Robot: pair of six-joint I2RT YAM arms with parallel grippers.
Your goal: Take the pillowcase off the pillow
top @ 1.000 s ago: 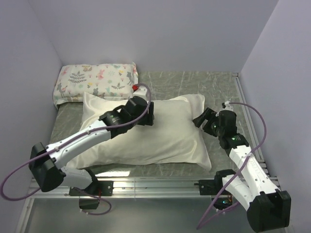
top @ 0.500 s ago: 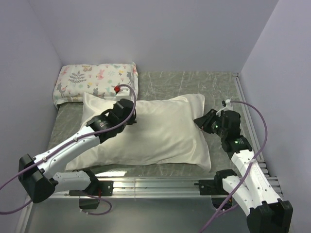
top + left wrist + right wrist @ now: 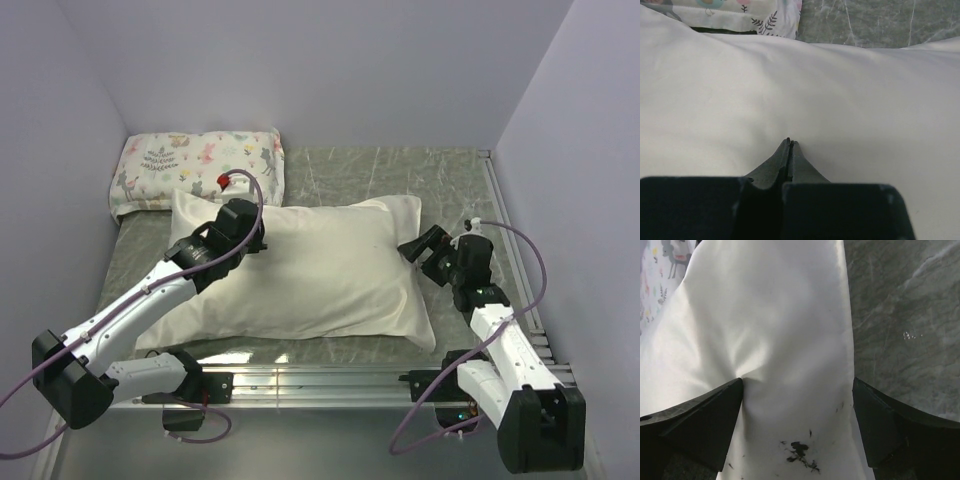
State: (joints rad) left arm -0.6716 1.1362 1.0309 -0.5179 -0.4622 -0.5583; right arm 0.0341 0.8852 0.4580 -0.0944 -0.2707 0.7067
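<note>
The cream pillowcase (image 3: 320, 270) lies filled out and flat in the middle of the table; the pillow is hidden inside it. My left gripper (image 3: 243, 228) hovers over the case's upper left part. In the left wrist view its fingertips (image 3: 790, 143) are shut together just at the smooth fabric (image 3: 850, 100), with nothing visibly pinched. My right gripper (image 3: 420, 248) is at the case's right edge. It stands wide open (image 3: 797, 390) astride that edge: the left finger (image 3: 705, 415) dents the fabric, the right finger (image 3: 900, 425) is over the bare table. A dark smudge (image 3: 800, 452) marks the case there.
A smaller floral animal-print pillow (image 3: 200, 165) lies at the back left, touching the case's far corner. The grey marbled table (image 3: 440, 180) shows to the right and behind. Lavender walls close in the left, back and right. A metal rail (image 3: 320, 378) runs along the front.
My left gripper has shut and slid from the middle of the case towards its upper left. My right gripper closed briefly at the case's right edge and now stands open again.
</note>
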